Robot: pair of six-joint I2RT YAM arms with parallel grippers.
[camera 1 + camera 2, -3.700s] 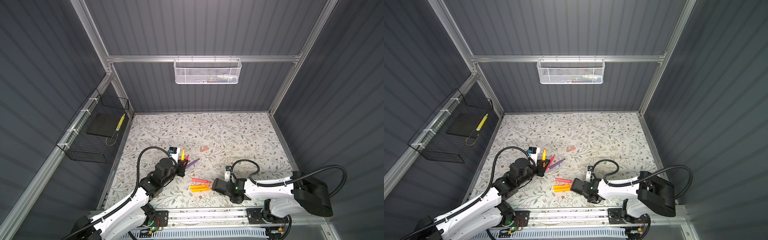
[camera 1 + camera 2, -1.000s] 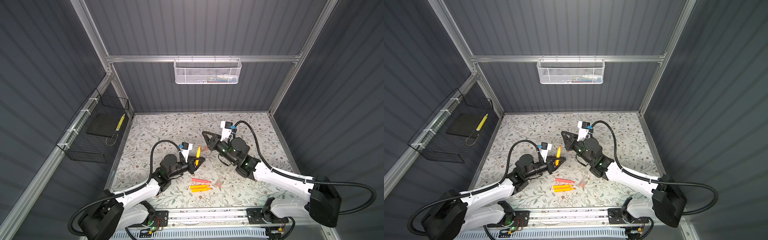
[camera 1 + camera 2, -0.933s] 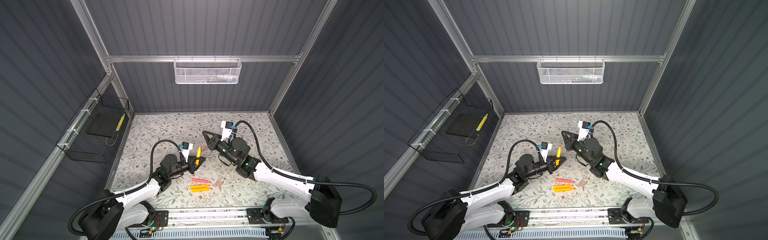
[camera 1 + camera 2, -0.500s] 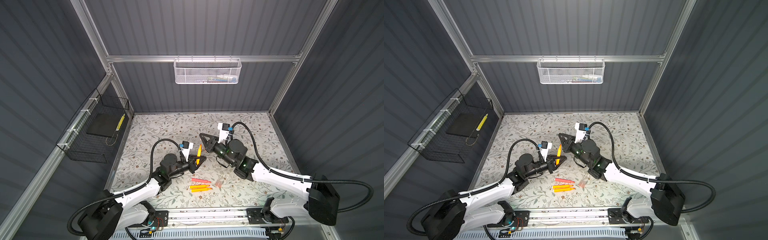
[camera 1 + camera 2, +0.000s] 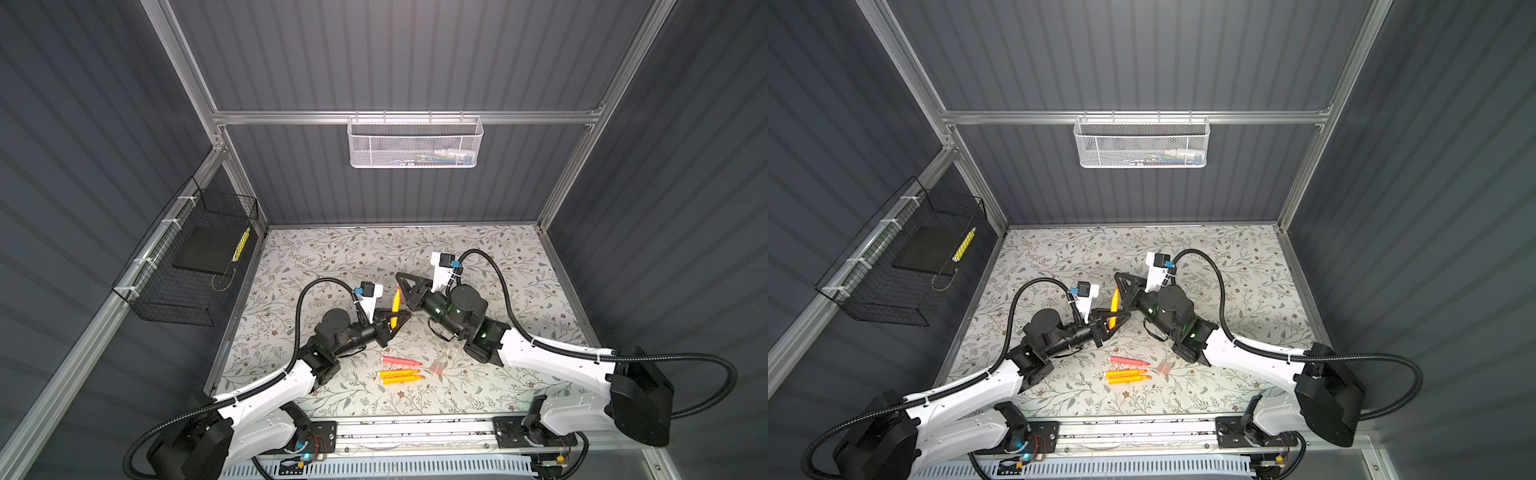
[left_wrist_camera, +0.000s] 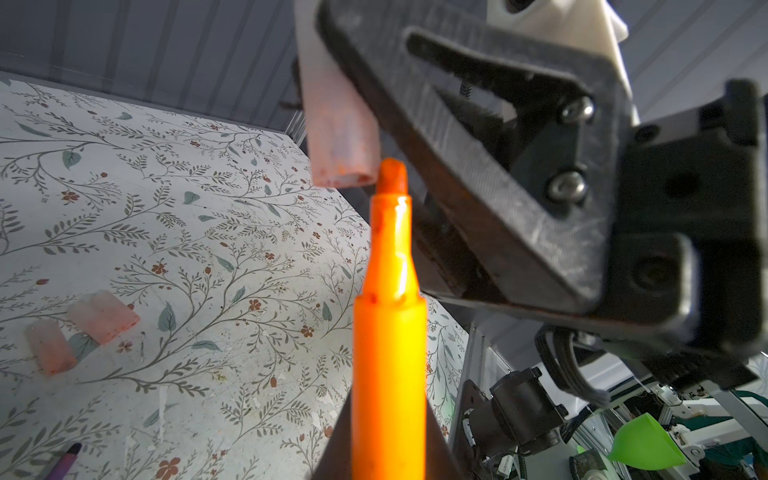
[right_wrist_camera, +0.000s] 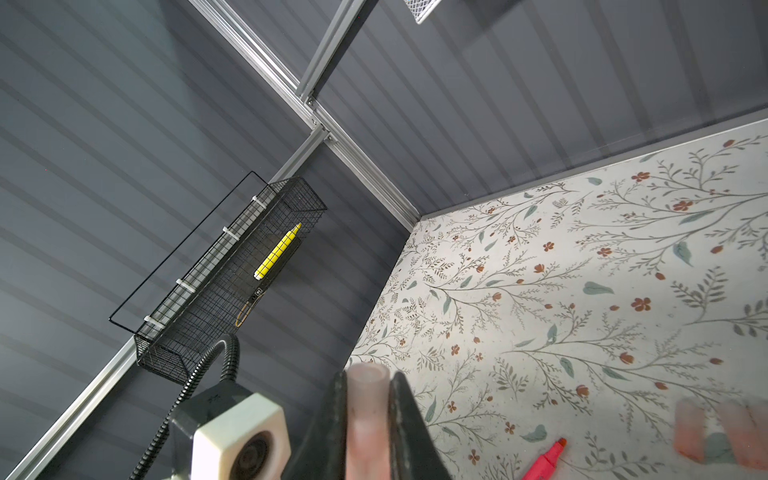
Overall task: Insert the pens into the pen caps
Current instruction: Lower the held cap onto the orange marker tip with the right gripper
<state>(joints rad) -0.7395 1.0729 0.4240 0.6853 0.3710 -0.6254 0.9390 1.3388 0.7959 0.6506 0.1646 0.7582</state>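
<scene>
Insertion is unfinished: an orange pen [image 6: 388,332] clamped in the left jaws is held tip-first beside a cap [image 6: 338,137] pinched in the right jaws. Other pens [image 5: 401,370] are left uncapped on the table [image 5: 332,257].

Both top views high, downward over table [image 5: 332,257]; wrist views close.

Left wrist view: orange pen [image 6: 388,353] barrel cut by edge; purple pen [image 6: 62,463] mostly out of frame. Right wrist view: loose caps [image 7: 723,432] blurred; held cap [image 7: 368,415] base hidden between my fingers [image 7: 409,428].
</scene>
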